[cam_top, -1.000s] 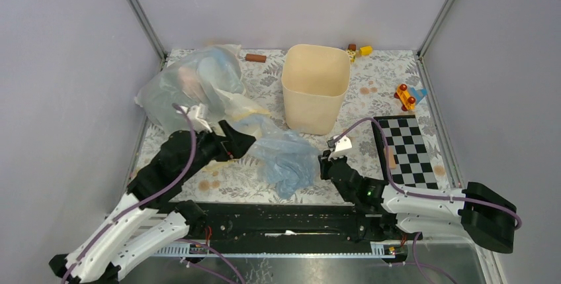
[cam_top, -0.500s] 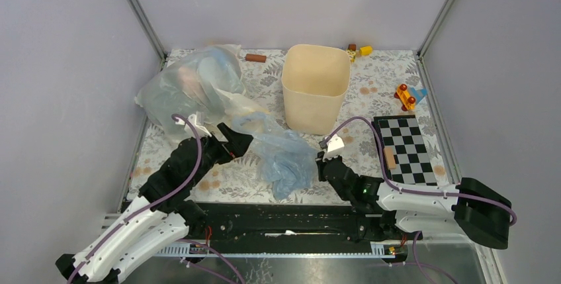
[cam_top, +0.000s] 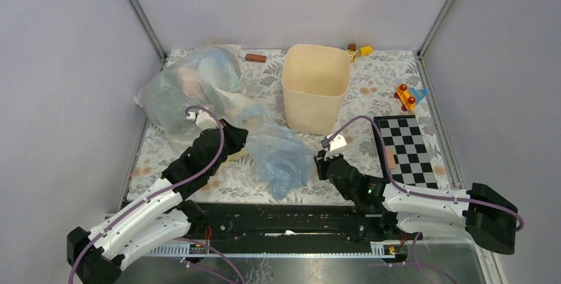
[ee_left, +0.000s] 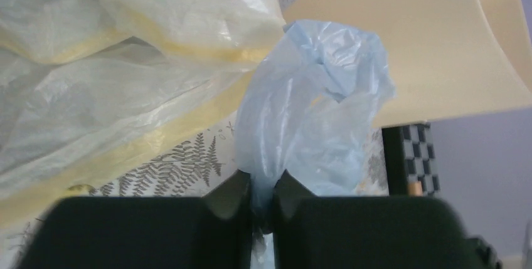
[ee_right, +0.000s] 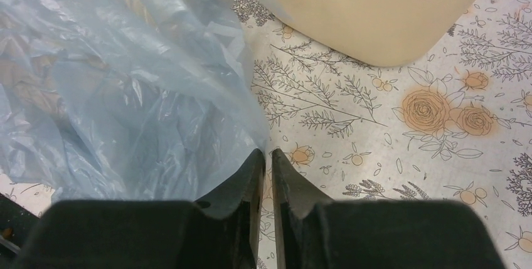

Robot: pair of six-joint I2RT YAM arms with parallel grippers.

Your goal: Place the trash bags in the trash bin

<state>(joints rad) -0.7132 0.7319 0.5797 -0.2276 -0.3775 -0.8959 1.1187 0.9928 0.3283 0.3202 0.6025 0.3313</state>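
Observation:
The pale blue trash bag (cam_top: 283, 158) lies crumpled on the flowered cloth in front of the cream trash bin (cam_top: 315, 92). My left gripper (cam_top: 242, 140) is at the bag's upper left end. In the left wrist view it (ee_left: 260, 182) is shut on a gathered fold of the blue bag (ee_left: 313, 112), with the bin (ee_left: 426, 43) behind. My right gripper (cam_top: 319, 162) sits low at the bag's right edge. In the right wrist view its jaws (ee_right: 264, 155) stand almost together with nothing between them, the bag (ee_right: 125, 93) just to their left and the bin (ee_right: 370, 12) ahead.
A bulky clear whitish bag (cam_top: 192, 85) fills the back left, with a pale yellow bag (ee_left: 188, 24) under it beside my left gripper. A checkerboard (cam_top: 407, 151) lies at the right. Small toys (cam_top: 407, 95) and a brown cylinder (cam_top: 255, 57) sit near the back edge.
My left gripper moved down to the blue bag's end and closed on it, having been open before. The right arm shifted only slightly.

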